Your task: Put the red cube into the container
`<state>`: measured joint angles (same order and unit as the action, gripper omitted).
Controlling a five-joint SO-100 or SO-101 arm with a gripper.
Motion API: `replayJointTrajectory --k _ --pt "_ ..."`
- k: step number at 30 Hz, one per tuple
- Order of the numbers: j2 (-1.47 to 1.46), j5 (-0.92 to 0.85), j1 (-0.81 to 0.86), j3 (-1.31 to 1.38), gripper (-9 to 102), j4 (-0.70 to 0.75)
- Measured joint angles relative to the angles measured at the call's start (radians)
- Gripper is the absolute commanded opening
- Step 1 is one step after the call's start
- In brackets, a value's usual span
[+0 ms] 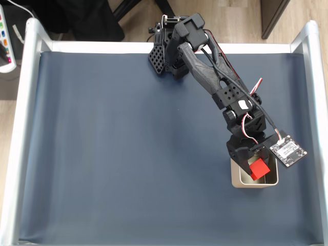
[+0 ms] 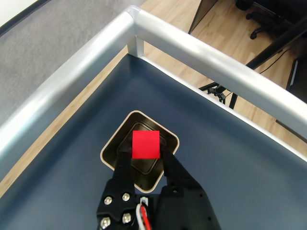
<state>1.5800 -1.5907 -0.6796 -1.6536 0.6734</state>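
Currently the largest item is the dark blue table mat (image 1: 128, 154), bounded by a silver rail frame (image 1: 20, 128). Across it, the black arm (image 1: 205, 72) reaches from its base at the top edge toward the lower right in the fixed view. Next in size is the container (image 2: 111, 148), which stands on the mat near the frame corner. The gripper (image 2: 145, 152) hangs directly above the container opening, its fingers pressed against opposite faces of the red cube (image 2: 145, 144). The cube is held aloft over the shiny interior, not resting in it; this alignment probably serves a straight drop. A small circuit board (image 1: 288, 149) and red-and-white wiring (image 1: 248, 123) ride on the wrist. Nothing blocks the opening; the nearby rail limits outward travel.
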Motion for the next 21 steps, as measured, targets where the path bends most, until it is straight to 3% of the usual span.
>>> replayJointTrajectory --k 12,21 --pt "0.000 0.034 -0.035 0.000 13 0.003" --pt "0.000 0.034 -0.037 0.000 15 0.023"
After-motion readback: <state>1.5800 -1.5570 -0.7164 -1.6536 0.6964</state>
